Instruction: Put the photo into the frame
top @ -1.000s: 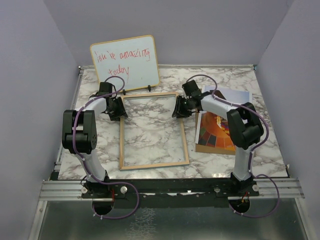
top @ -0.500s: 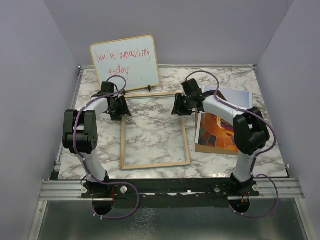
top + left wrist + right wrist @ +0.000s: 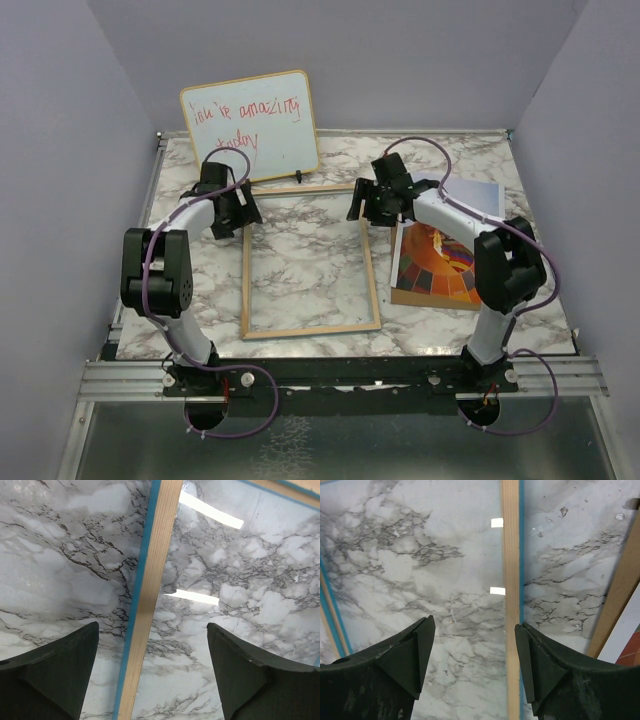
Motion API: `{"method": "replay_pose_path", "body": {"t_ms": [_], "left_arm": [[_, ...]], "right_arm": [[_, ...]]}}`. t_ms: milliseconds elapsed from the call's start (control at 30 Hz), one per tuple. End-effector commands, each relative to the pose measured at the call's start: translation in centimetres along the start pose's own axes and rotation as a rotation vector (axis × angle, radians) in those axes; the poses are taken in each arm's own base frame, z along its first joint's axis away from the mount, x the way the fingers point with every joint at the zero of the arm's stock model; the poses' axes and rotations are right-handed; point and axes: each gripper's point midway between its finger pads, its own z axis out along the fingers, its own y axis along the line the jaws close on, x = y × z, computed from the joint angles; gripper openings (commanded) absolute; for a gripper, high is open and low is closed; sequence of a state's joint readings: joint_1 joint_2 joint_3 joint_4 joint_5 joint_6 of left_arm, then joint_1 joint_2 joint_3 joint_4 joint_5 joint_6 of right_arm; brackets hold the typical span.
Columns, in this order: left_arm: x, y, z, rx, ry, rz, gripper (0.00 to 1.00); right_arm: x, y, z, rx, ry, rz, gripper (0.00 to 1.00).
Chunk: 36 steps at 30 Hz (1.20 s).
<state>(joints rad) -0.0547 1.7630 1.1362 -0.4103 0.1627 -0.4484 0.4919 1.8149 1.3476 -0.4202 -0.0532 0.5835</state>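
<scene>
At the bench's 11 o'clock, a white whiteboard with red handwriting (image 3: 250, 125) stood propped near the back wall, out of the work. At its 6 o'clock my left pincer (image 3: 243, 208) hung over the 11 o'clock corner of the large rectangular frame, light wood uppermost with blue edging (image 3: 310, 330). The left wrist view showed its jaws wide, one on either side of the frame's left side, gripping nothing.

The frame lay flat on the grey-veined marble bench (image 3: 215, 290), with marble showing through the clear pane. I judged it sat mid-bench so that both arms could reach it.

My right pincer (image 3: 372, 205) hung over the frame's 1 o'clock corner, jaws likewise wide and empty. The frame's right side ran just inside its right finger.

The rectangular hot-air balloon print in orange, red and blue (image 3: 440, 265) lay flat at the frame's 3 o'clock, just beside it. It was at about 5 o'clock from the right pincer and partly hidden by that arm. I judged the print not yet in the frame, and the right arm the nearer one to fetch it.
</scene>
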Motion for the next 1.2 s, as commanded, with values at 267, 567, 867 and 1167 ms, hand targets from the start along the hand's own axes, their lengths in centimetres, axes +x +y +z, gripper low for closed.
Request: {"method": "replay_pose_path", "body": {"t_ms": [267, 567, 867, 1167], "left_arm": [[-2.0, -0.9, 0.1, 0.044, -0.113, -0.037, 0.90], [-0.8, -1.9, 2.4, 0.105, -0.019, -0.064, 0.76], [1.1, -2.3, 2.8, 0.147, 0.046, -0.076, 0.65], [2.8, -3.5, 1.8, 0.177, 0.063, -0.057, 0.63]], "right_arm": [[2.2, -1.6, 3.2, -0.029, 0.138, 0.022, 0.75], [2.0, -1.3, 4.9, -0.045, 0.191, 0.025, 0.65], [3.2, -0.8, 4.5, -0.111, 0.238, 0.028, 0.64], [3.2, -1.4, 2.4, -0.170, 0.199, 0.047, 0.60]]}}
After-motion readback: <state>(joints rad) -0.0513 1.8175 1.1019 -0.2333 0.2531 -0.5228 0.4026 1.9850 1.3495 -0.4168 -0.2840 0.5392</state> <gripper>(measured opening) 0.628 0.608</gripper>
